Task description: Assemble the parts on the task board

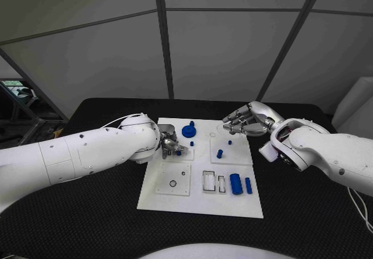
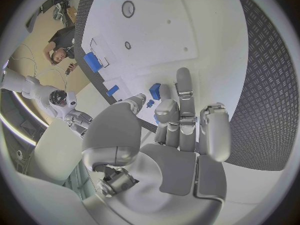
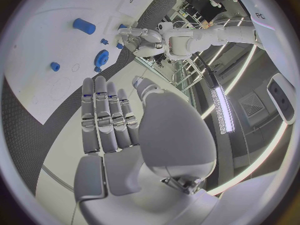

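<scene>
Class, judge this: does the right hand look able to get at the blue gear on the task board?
Probably yes: the right hand hovers open beside the blue gear, with bare task board between them.

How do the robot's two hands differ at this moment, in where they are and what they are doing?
The left hand is low over the task board, its fingers at a small blue part; the right hand hangs near the board's far right corner, clear of the parts. In the wrist views the left hand's fingers reach towards that part, while the right hand's lie straight, side by side, holding nothing. Both are silver, on white arms.
</scene>
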Robot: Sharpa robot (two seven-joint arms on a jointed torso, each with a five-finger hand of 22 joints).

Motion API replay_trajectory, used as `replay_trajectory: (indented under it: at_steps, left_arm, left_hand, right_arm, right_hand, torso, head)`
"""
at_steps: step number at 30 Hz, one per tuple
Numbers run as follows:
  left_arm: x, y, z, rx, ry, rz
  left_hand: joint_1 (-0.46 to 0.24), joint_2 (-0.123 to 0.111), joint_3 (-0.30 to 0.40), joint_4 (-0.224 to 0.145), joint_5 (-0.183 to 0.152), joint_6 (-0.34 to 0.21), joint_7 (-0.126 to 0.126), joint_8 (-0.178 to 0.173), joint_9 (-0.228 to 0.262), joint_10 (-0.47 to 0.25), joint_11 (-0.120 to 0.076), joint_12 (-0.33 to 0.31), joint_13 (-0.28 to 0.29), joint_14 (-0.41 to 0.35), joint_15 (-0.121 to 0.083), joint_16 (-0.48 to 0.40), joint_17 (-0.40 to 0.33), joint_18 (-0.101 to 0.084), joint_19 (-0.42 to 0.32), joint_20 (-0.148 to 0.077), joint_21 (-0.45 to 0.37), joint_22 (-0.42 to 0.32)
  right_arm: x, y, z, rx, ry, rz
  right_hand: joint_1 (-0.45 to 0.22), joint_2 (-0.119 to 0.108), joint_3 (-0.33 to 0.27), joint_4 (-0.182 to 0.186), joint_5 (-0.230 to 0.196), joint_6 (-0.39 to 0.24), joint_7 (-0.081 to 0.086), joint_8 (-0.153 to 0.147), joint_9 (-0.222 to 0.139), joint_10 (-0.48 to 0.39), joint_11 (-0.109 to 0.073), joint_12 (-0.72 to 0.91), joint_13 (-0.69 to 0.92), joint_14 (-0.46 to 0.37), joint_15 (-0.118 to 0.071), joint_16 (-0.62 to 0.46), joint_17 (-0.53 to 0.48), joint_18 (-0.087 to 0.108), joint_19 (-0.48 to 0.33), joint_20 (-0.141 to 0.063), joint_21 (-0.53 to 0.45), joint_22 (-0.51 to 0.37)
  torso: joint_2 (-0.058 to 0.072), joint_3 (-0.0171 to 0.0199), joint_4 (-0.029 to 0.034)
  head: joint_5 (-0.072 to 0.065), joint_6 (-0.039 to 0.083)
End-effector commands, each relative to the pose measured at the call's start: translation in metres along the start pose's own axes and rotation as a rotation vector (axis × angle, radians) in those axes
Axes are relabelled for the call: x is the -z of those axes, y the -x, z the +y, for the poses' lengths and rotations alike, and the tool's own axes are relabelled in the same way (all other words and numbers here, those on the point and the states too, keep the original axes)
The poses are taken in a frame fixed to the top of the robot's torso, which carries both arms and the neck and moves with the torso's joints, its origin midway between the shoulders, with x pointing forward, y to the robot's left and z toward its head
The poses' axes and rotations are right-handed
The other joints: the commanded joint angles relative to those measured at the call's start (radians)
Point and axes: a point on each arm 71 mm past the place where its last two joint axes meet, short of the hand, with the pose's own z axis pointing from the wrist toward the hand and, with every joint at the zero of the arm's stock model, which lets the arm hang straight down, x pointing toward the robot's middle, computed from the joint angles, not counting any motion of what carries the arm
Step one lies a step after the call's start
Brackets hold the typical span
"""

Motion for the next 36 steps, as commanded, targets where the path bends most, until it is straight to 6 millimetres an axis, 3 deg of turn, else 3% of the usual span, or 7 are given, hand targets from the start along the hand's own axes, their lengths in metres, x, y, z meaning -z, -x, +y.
replay_trajectory:
  at_steps: [1, 9, 19, 23, 26, 29, 36]
  left_arm:
    - [0.002, 0.001, 0.000, 0.000, 0.003, -0.010]
    - [0.009, 0.018, -0.003, 0.029, -0.015, -0.045]
    - [0.023, 0.048, -0.002, 0.049, -0.031, -0.076]
    - [0.025, 0.065, 0.002, 0.028, -0.017, -0.065]
    - [0.022, 0.079, 0.007, 0.033, 0.004, -0.054]
    - [0.015, 0.088, 0.012, 0.044, 0.028, -0.043]
    - [-0.003, 0.092, 0.019, 0.042, 0.080, -0.005]
  left_hand:
    - [-0.006, -0.001, -0.014, 0.003, 0.000, 0.005, 0.001, 0.005, 0.002, 0.006, 0.001, 0.005, 0.000, 0.007, 0.002, -0.005, 0.002, -0.084, 0.007, -0.001, 0.005, 0.083]
    - [0.010, 0.002, -0.039, 0.005, 0.002, -0.003, 0.003, 0.003, 0.001, -0.005, 0.002, -0.009, -0.020, 0.007, 0.003, -0.006, 0.003, -0.080, -0.001, -0.001, -0.004, 0.071]
    - [0.051, 0.003, -0.092, 0.011, 0.003, -0.033, 0.015, -0.010, -0.004, -0.058, 0.013, -0.076, -0.106, 0.006, 0.009, -0.010, 0.005, -0.072, -0.026, 0.003, -0.032, 0.036]
    - [0.124, 0.018, -0.102, -0.010, 0.006, -0.089, 0.041, -0.065, -0.041, -0.132, 0.033, -0.164, -0.215, -0.005, 0.021, -0.018, 0.004, -0.058, -0.066, 0.013, -0.079, -0.022]
    - [0.158, 0.025, -0.110, -0.016, 0.006, -0.114, 0.061, -0.116, -0.088, -0.159, 0.048, -0.193, -0.254, -0.010, 0.032, -0.023, 0.004, -0.055, -0.075, 0.023, -0.092, -0.035]
    - [0.169, 0.028, -0.122, -0.013, 0.006, -0.115, 0.068, -0.145, -0.120, -0.160, 0.054, -0.190, -0.257, -0.011, 0.036, -0.024, 0.005, -0.054, -0.076, 0.028, -0.095, -0.035]
    - [0.169, 0.031, -0.144, 0.000, 0.005, -0.094, 0.066, -0.155, -0.144, -0.153, 0.054, -0.176, -0.250, -0.009, 0.036, -0.024, 0.006, -0.055, -0.072, 0.030, -0.093, -0.029]
  right_arm:
    - [0.000, 0.000, 0.001, -0.001, 0.003, 0.006]
    - [0.000, 0.001, 0.000, 0.000, 0.001, 0.002]
    - [0.000, 0.003, -0.001, 0.002, 0.003, -0.012]
    - [0.000, 0.004, -0.002, 0.004, 0.006, -0.020]
    - [-0.001, 0.004, -0.002, 0.004, 0.007, -0.022]
    - [-0.001, 0.004, -0.001, 0.003, 0.009, -0.020]
    - [-0.002, 0.002, 0.000, 0.002, 0.010, -0.016]
  right_hand:
    - [-0.009, 0.002, -0.006, 0.000, 0.006, -0.005, 0.001, -0.004, 0.000, -0.008, 0.001, -0.003, 0.000, -0.002, 0.007, -0.006, -0.002, 0.002, 0.004, 0.003, -0.007, -0.002]
    - [-0.011, 0.002, -0.007, 0.000, 0.006, -0.006, 0.001, -0.004, 0.000, -0.009, 0.001, -0.003, 0.000, -0.002, 0.007, -0.006, -0.002, 0.002, 0.004, 0.003, -0.008, -0.003]
    - [-0.012, 0.002, -0.007, 0.000, 0.006, -0.007, 0.001, -0.005, 0.000, -0.009, 0.001, -0.003, 0.000, -0.003, 0.007, -0.007, -0.003, 0.002, 0.004, 0.004, -0.009, -0.004]
    - [-0.012, 0.002, -0.007, 0.000, 0.006, -0.007, 0.001, -0.005, 0.000, -0.009, 0.001, -0.003, 0.000, -0.003, 0.007, -0.007, -0.003, 0.002, 0.004, 0.004, -0.009, -0.004]
    - [-0.012, 0.002, -0.008, 0.001, 0.007, -0.007, 0.002, -0.005, 0.000, -0.010, 0.001, -0.003, 0.000, -0.003, 0.007, -0.007, -0.003, 0.002, 0.004, 0.004, -0.010, -0.004]
    - [-0.012, 0.002, -0.008, 0.001, 0.007, -0.007, 0.002, -0.005, 0.000, -0.010, 0.001, -0.003, 0.000, -0.003, 0.007, -0.007, -0.003, 0.002, 0.004, 0.004, -0.010, -0.004]
    - [-0.012, 0.002, -0.008, 0.001, 0.007, -0.007, 0.001, -0.005, 0.000, -0.010, 0.001, -0.002, 0.000, -0.003, 0.007, -0.007, -0.003, 0.002, 0.004, 0.004, -0.010, -0.005]
  torso:
    - [0.000, -0.0001, -0.0003]
    - [0.000, 0.0000, 0.0001]
    - [0.001, 0.0006, -0.0007]
    - [0.001, -0.0005, 0.0006]
    - [0.000, 0.0001, 0.0010]
    - [0.002, 0.0001, 0.0005]
    - [0.003, -0.0005, -0.0008]
  head:
    - [0.000, 0.000]
    - [-0.002, 0.001]
    - [0.000, 0.003]
    - [-0.001, 0.004]
    - [0.001, 0.004]
    - [0.003, 0.006]
    - [0.001, 0.005]
